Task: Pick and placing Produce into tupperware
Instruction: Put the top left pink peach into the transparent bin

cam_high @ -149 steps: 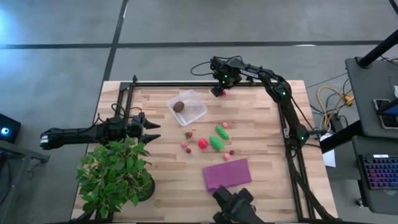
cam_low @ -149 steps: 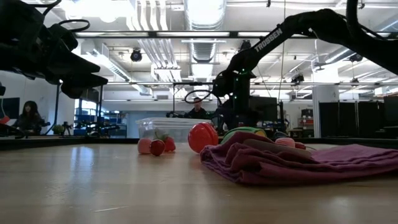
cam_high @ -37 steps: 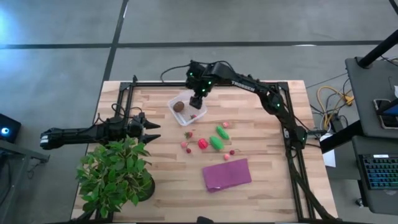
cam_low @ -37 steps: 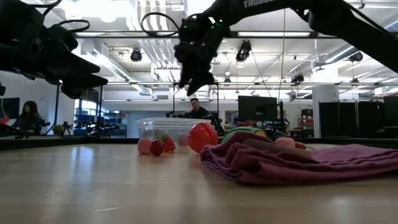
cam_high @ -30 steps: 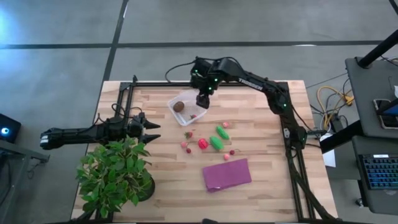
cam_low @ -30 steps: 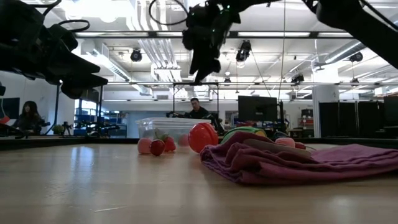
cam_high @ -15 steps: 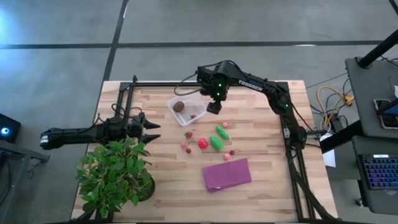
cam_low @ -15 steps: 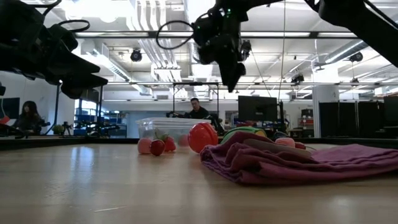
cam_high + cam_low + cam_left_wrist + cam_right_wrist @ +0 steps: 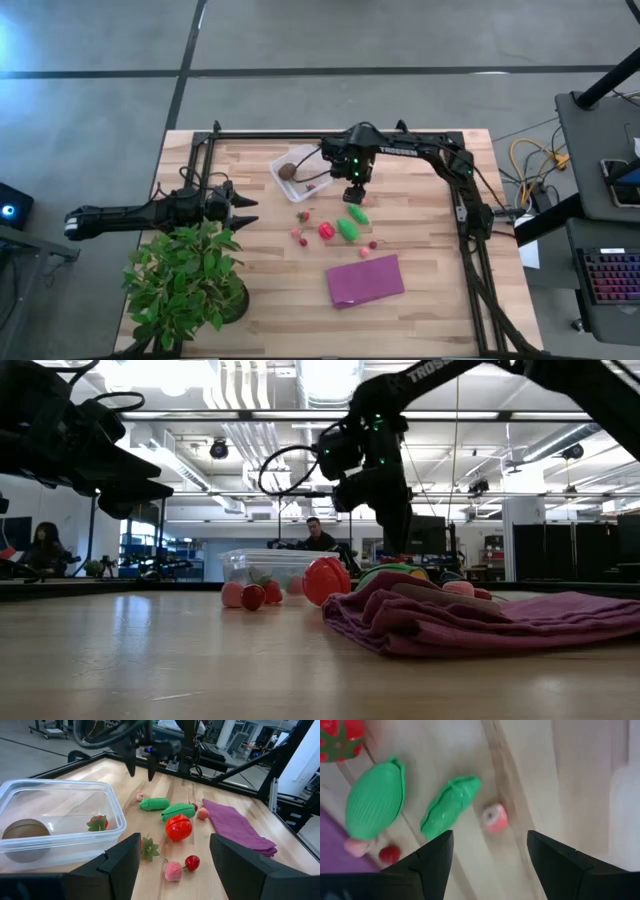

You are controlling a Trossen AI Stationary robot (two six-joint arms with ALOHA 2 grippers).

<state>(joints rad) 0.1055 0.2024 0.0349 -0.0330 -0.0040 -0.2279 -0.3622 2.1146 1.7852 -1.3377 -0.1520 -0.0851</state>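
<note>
Fingers of the right gripper [image 9: 490, 852] are spread apart with nothing between them. It hangs in the air over the wooden table [image 9: 430, 290], just past the edge of the tupperware [image 9: 300, 171], with the box behind it.

Right under the claw sits a small pink piece [image 9: 494, 817]. Next to that lies a thin green piece [image 9: 449, 806], and a fatter green piece [image 9: 375, 804] lies a bit farther out. A red tomato [image 9: 178, 827] sits beyond the green ones, and tiny red berries and pink bits lie near it. A purple cloth [image 9: 365, 280] is farther off still.

The box already holds a brown ball [image 9: 25, 829] and a little strawberry [image 9: 98, 823].

The next job looks like picking up one more piece, most likely the pink one or the thin green one. To do it well, the claw should come straight down so that one finger lands on each side of the piece. The pink piece is small, so the middle of the claw must be right over it. If the thin green piece is the pick, the fingers should squeeze it across its short way, not its long way. The fingers should not bump the piece beside it.

The left gripper [image 9: 243, 207] waits far off on the other side of the box, next to the leafy plant [image 9: 185, 275]. Its fingers are partly apart and hold nothing.
</note>
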